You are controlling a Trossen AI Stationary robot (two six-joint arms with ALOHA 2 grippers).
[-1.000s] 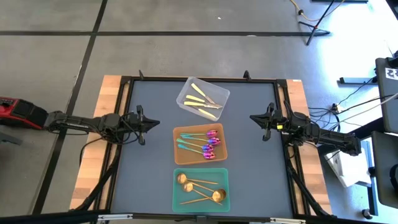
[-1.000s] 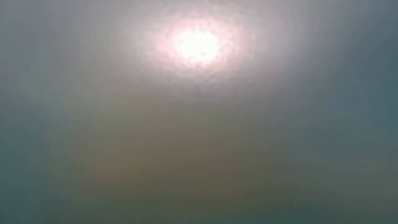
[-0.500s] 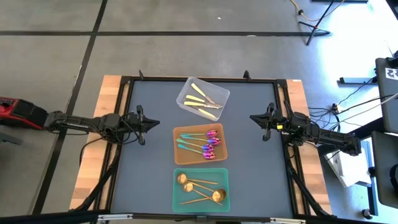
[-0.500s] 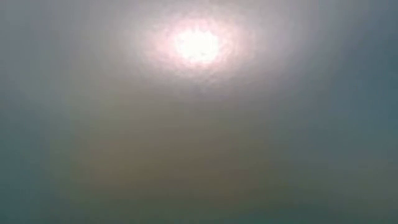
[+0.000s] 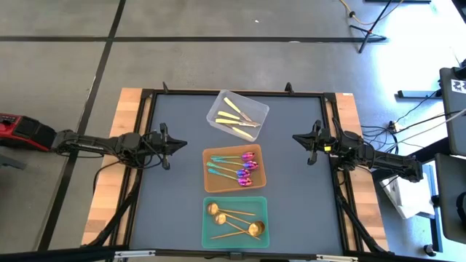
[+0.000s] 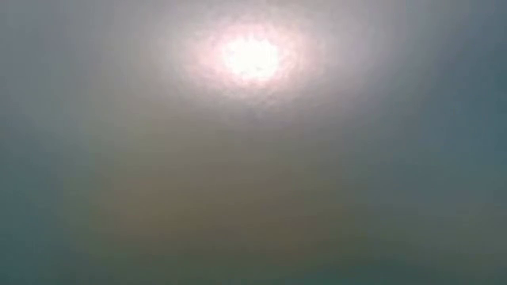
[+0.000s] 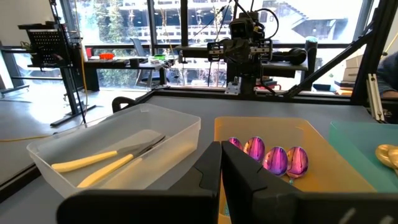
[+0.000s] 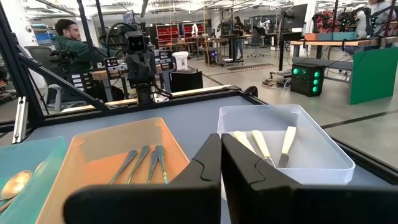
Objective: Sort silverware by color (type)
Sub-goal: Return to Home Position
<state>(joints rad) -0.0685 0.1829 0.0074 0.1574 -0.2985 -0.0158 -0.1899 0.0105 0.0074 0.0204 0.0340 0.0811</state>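
Pale yellow knives [image 5: 237, 118] lie in the clear bin [image 5: 218, 102] at the table's far middle. Rainbow spoons [image 5: 242, 169] lie in the orange bin [image 5: 211, 182] at the centre. Copper-gold spoons [image 5: 234, 220] lie in the green bin [image 5: 207, 237] near the front edge. My left gripper [image 5: 182, 144] hovers shut over the table's left side, pointing at the bins. My right gripper [image 5: 295, 136] hovers shut over the right side, facing them. In the left wrist view the knives [image 7: 102, 163] and purple spoon bowls [image 7: 273, 158] show; the right wrist view shows knives [image 8: 264, 143] and teal handles [image 8: 140, 163].
The dark table mat [image 5: 175, 211] has bare room left and right of the bins. A black frame [image 5: 149, 93] and wooden side strips [image 5: 120, 160] border it. The low view shows only a blurred glare. A person [image 8: 65, 37] sits in the room beyond the table.
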